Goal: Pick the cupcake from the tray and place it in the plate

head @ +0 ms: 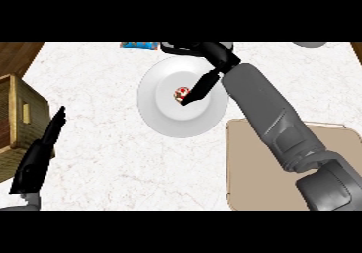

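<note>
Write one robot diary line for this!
stage: placing | cupcake: on plate | right hand: thumb on cupcake | left hand: open, resting | tray: near right

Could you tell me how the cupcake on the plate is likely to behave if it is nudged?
The cupcake looks tiny against the white plate, so it is probably light. On that smooth plate it may slide or tip. The right robot hand touches it, so withdrawing could shift it.

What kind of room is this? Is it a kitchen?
Probably a kitchen. A white marbled counter top holds a round white plate with a small cupcake on it, a beige tray beside it, and a wooden box at the left edge.
</note>
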Controlling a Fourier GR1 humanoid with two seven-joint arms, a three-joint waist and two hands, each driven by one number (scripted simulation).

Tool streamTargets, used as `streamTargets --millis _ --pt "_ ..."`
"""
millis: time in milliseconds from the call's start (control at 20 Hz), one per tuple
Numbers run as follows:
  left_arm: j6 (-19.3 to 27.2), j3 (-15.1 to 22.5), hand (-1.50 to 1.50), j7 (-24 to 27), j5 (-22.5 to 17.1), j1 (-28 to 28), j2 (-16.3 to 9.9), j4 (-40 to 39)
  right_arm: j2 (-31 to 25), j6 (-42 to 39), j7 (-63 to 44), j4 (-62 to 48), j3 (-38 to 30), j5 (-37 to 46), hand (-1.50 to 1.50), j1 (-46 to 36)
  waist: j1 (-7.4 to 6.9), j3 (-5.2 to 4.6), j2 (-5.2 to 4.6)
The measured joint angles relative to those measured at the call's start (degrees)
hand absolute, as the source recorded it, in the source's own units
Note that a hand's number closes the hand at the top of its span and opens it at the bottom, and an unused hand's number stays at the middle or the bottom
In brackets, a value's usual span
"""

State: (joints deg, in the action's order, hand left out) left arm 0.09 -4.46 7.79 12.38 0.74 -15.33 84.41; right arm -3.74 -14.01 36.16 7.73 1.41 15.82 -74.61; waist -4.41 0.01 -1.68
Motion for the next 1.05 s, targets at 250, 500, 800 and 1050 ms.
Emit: streamTargets --millis 250,500,800,1050 --pt "-0.73 -0.14 0.0 -0.48 -0.18 -1.07 -0.58 0.18 -4.67 -5.5 -0.82 -1.92 -5.59 -5.2 -1.5 -0.57 -0.63 0.05 -0.66" --pt "-1.28 -0.09 0.0 -0.21 -0.42 -1.36 -0.79 0.65 -9.94 -10.81 1.5 -2.37 -8.18 -7.52 -1.5 0.87 -1.73 0.13 -1.35" --pt "-1.66 0.42 0.0 0.04 -0.29 -2.15 -0.76 1.18 -15.28 -12.58 2.51 -1.16 -8.57 -7.66 -1.5 2.42 -2.96 0.24 -2.12" --pt "-2.01 0.78 0.0 0.21 -0.31 -2.74 -0.66 1.42 -18.06 -12.99 2.61 -0.43 -8.71 -7.63 -1.5 3.04 -3.87 0.32 -2.6"
